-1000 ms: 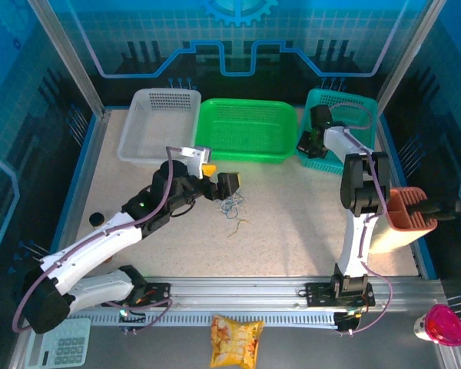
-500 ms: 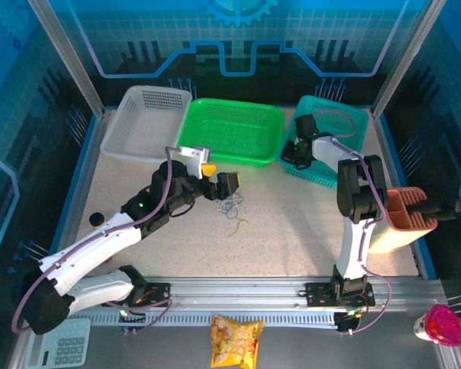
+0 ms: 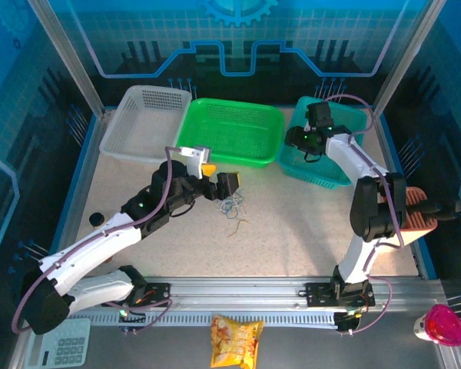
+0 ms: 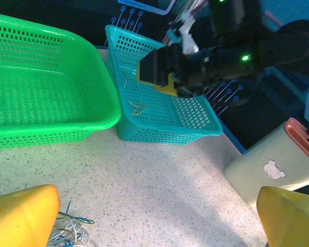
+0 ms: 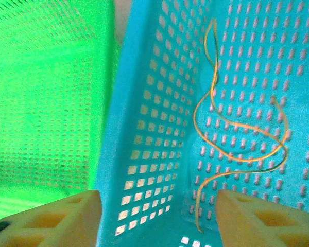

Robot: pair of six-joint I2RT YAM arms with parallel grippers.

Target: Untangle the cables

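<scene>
A short yellowish curly strand (image 3: 238, 225) is lying alone on the speckled beige table (image 3: 292, 231), its length running from near-left to far-right. Just beyond it, a small clump of white and blue-grey thin cables (image 3: 230, 205) is sitting just on the near side of the left hand (image 3: 224, 184). That hand is hovering with its yellow fingers (image 4: 23, 218) spread fully wide and is holding nothing. The left wrist view is catching the clump (image 4: 67, 234) at its bottom edge, just beside the left finger.

Farther back, a white mesh basket (image 3: 142, 127), a green perforated plastic basket (image 3: 230, 157) and a teal perforated plastic basket (image 3: 315, 175) are standing in a row from left to right. The right hand (image 3: 301, 141) is reaching into the teal one near its left wall.

From the right wrist, its two fingers are standing apart with nothing gripped between them. A thin yellow wire (image 5: 237, 149) is lying on the basket floor. Its near end is sitting between the fingertips, and its long axis is running away from the hand in waves, with one loop swinging right. The left wrist view is showing the same wire (image 4: 136, 105) below and left of the right hand (image 4: 162, 72). In the top view the wire is too fine to make out.
</scene>
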